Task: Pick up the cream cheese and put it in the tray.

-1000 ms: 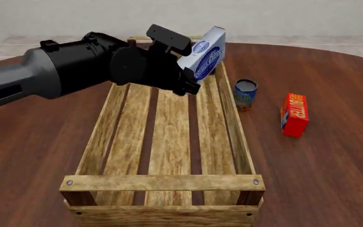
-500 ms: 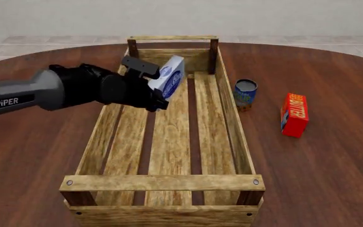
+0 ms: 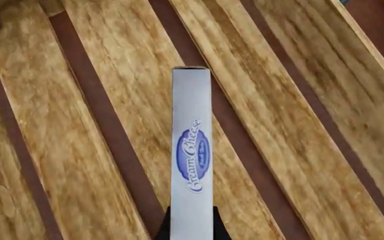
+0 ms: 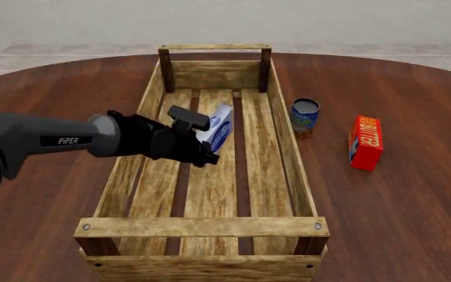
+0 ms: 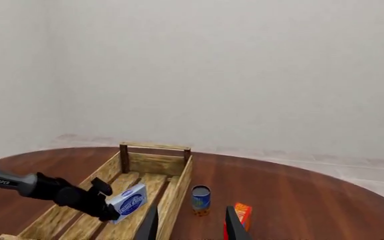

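Left gripper (image 4: 207,143): clamped on the cream cheese (image 4: 216,127), with dark fingers (image 3: 164,231) on both broad sides of the box.
Cream cheese: held inside the tray (image 4: 286,154), over its middle slats in the far half. Whether it touches the slats cannot be told. It stands on its narrow edge, tilted.
Writing on the box: a blue oval logo with white script, "Cream Cheese", clear in the left wrist view (image 3: 192,155). A second small line in the oval is too small to read.
Left arm (image 4: 53,139): comes in low from the left, crosses the tray's left wall and points toward the right. Its grey sleeve shows white letters "PiPER".
Right gripper (image 5: 188,225): only two dark finger tips are seen at the edge of its own view, held apart with nothing between them. It is high above the worktop (image 4: 398,200).
Can (image 4: 305,115): blue, upright, just beside the tray's right wall, outside. Its label cannot be read.
Red box (image 4: 365,141): on the worktop to the right of the can, writing on its top, "BUTTER".
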{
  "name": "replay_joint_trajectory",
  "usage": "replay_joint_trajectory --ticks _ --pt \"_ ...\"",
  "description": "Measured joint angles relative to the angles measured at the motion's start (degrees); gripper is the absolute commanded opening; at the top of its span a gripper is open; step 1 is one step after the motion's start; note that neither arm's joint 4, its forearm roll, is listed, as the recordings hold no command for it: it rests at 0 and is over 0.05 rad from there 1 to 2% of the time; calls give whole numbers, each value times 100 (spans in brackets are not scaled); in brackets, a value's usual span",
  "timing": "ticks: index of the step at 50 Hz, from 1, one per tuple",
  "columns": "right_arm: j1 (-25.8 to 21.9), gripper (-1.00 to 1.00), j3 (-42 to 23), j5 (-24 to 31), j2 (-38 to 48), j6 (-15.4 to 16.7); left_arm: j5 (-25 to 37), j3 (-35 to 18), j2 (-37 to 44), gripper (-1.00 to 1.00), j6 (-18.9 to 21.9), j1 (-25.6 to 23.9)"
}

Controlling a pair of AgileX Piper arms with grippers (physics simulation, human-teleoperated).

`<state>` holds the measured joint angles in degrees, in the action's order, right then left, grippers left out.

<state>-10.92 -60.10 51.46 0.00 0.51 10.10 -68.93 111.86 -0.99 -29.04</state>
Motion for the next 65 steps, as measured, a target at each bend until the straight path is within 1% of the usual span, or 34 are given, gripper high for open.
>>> replay_joint_trajectory --ticks 19,20,33,44,54,65 --pt "-46 100 179 -98 0 -13 -121 67 154 -100 -180 -143" --pt "-49 100 187 -103 0 -12 -124 68 154 100 -182 -150" --pt "-72 100 223 -113 0 -17 -112 104 207 100 -45 -268" --pt "-85 100 232 -107 0 -20 -45 83 153 100 -41 -319" --pt "-106 100 255 -121 0 -18 62 90 -29 100 -41 -409" --pt "-133 100 281 -135 0 -16 252 94 -321 100 67 -494"
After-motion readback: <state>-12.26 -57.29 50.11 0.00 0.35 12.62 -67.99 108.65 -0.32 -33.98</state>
